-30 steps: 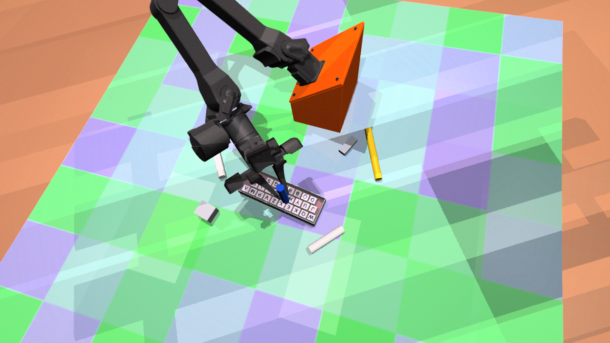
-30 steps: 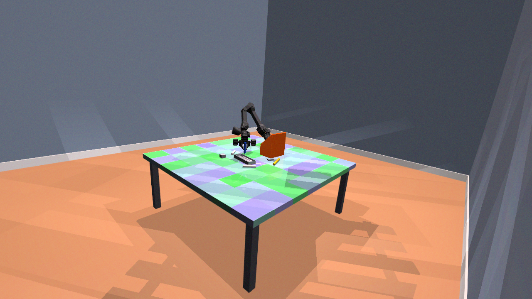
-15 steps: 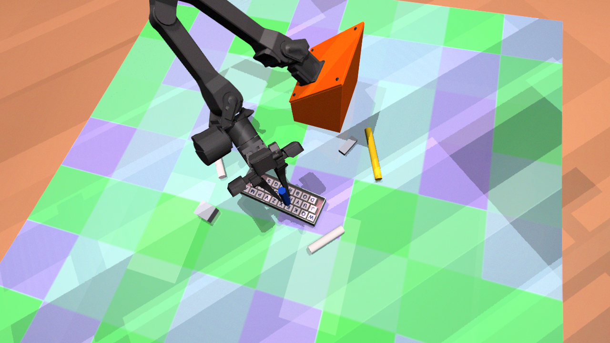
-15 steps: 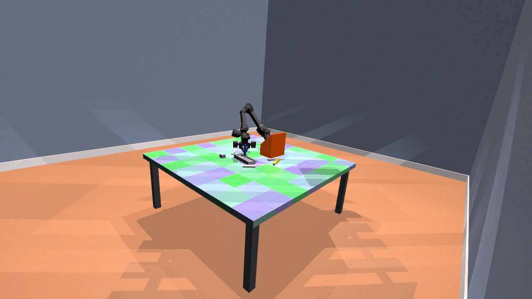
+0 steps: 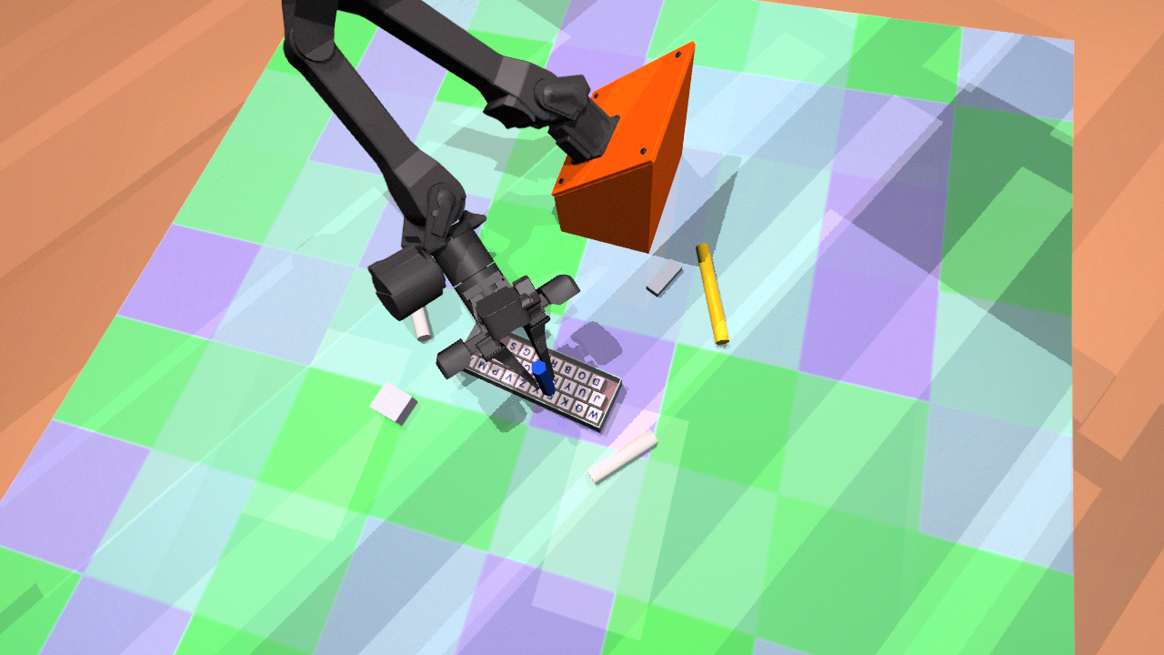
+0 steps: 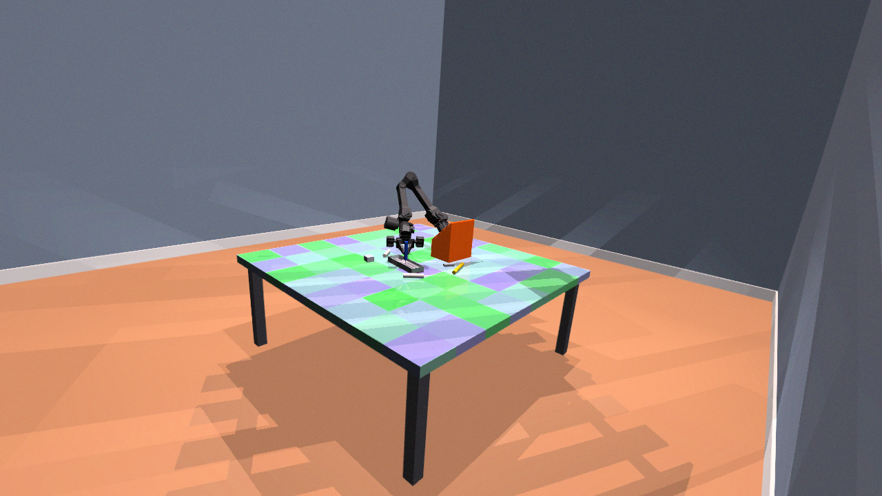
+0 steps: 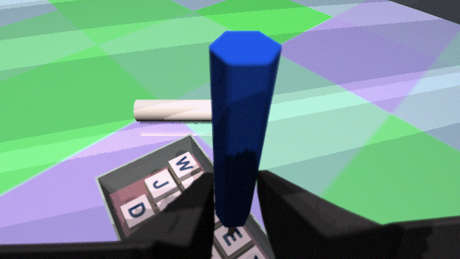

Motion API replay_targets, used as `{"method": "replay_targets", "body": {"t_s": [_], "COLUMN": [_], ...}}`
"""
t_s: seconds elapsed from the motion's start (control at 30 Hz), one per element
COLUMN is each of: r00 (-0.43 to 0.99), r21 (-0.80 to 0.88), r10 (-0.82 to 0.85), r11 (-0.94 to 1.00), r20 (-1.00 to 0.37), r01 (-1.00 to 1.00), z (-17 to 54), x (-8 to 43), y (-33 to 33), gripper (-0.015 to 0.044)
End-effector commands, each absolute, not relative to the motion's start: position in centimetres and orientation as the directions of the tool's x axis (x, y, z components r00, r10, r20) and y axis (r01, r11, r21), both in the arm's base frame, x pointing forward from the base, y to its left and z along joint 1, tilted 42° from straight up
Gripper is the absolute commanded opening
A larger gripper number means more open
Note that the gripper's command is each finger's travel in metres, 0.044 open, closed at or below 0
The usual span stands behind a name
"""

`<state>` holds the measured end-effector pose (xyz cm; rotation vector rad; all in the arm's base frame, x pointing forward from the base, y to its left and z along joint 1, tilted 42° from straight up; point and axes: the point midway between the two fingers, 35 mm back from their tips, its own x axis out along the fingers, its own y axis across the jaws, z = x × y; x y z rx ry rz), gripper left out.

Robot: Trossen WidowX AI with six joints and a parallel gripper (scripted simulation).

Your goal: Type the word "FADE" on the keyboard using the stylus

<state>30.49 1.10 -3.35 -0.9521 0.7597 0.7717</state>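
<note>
My gripper point(image 5: 540, 376) point(image 6: 405, 251) point(image 7: 235, 181) is shut on the blue stylus point(image 5: 540, 369) point(image 6: 405, 246) point(image 7: 238, 119), a six-sided rod held nearly upright. The keyboard point(image 5: 612, 405) point(image 6: 417, 269) point(image 7: 144, 160) is a dark tray with rows of white letter keys. In the wrist view the stylus's thin dark tip is at the upper edge of the E key point(image 7: 231, 240). I cannot tell whether it touches or presses the key. The D key point(image 5: 597, 380) point(image 7: 136, 210) shows at the keyboard's right end in the top view. The gripper hides the A and F keys.
A white cylinder point(image 5: 622, 458) point(image 6: 413, 275) point(image 7: 172, 110) lies beside the keyboard. A yellow cylinder point(image 5: 713, 295) point(image 6: 458, 268) and a thin grey block point(image 5: 664, 278) lie near the orange base point(image 5: 610, 203) point(image 6: 453, 242). A pale block point(image 5: 392, 403) and another white cylinder point(image 5: 421, 326) lie left.
</note>
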Motion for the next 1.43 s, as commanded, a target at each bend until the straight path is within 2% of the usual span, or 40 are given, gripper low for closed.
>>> {"method": "replay_targets", "body": {"t_s": [0.0,0.73,1.4], "r00": [0.509,0.508,0.51], "r21": [-0.41,-0.41,-0.412], "r10": [0.233,0.232,0.239], "r11": [0.366,0.366,0.361], "r20": [-0.829,-0.829,-0.827], "r01": [-0.836,-0.836,-0.837], "z": [-3.6,-3.9,-1.3], "x": [30.5,30.5,30.4], "y": [1.0,0.7,3.1], "gripper": [0.0081,0.0081,0.0081]}}
